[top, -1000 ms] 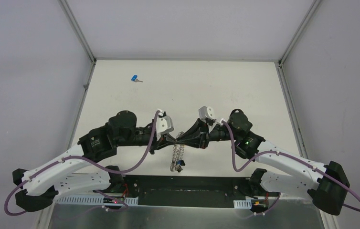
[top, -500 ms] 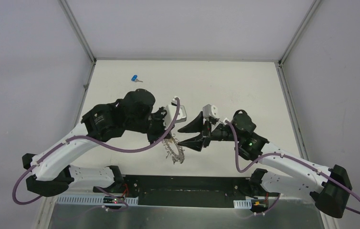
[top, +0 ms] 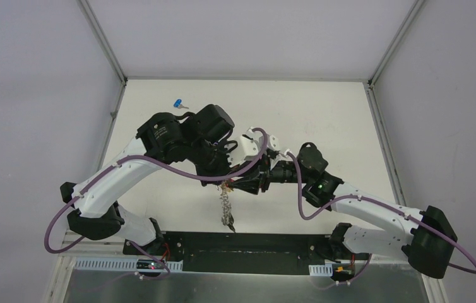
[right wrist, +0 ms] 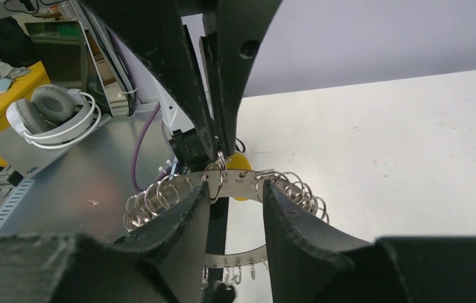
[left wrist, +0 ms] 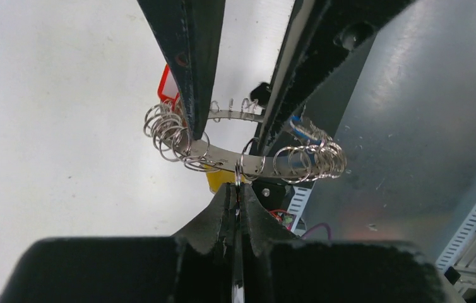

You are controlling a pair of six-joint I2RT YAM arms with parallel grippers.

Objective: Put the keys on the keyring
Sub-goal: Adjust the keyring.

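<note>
The right claw has let go and returned half-open about the keyring, seemingly unclamped, while the left claw stays shut on its near edge mid-frame, leaving the blue key unthreaded, upper left on the desk.

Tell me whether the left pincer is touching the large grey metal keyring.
Touching. The left wrist view shows the left pincer shut on one small silver loop threaded on the large grey metal keyring.
</note>
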